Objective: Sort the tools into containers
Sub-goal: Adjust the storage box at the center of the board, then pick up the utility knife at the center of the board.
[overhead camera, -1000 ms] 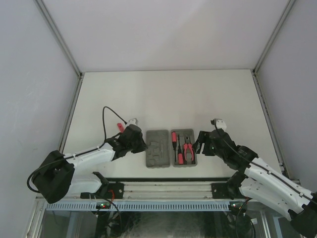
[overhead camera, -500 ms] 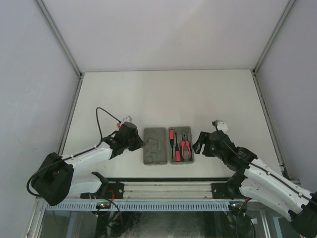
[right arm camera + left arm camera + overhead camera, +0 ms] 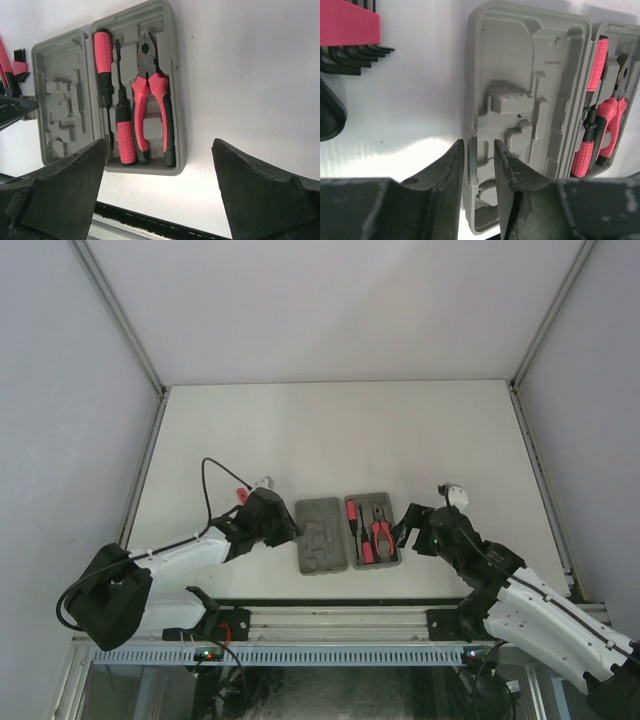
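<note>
The grey case (image 3: 322, 558) lies open near the table's front edge. Its left half (image 3: 520, 65) holds only bare moulded slots. Its right half (image 3: 175, 90) holds the red-handled pliers (image 3: 150, 100), a long thin screwdriver (image 3: 125, 140) and a short red-black driver (image 3: 103, 50). My left gripper (image 3: 479, 150) is open, its jaws astride the left half's outer wall with a slight gap on each side. A red comb-like piece with black keys (image 3: 350, 35) lies on the table left of the case. My right gripper (image 3: 159, 147) stands wide open just off the case's right end, holding nothing.
A black rail (image 3: 150, 220) runs along the table's near edge, close under the case. A dark rounded object (image 3: 327, 115) sits at the left of the left wrist view. White walls (image 3: 330, 310) enclose the table on three sides. The left arm's cable (image 3: 210, 485) loops above it.
The left jaws have come apart from the case wall they were pinching. The right jaws have opened wider. The case slid a little left, then back right.
</note>
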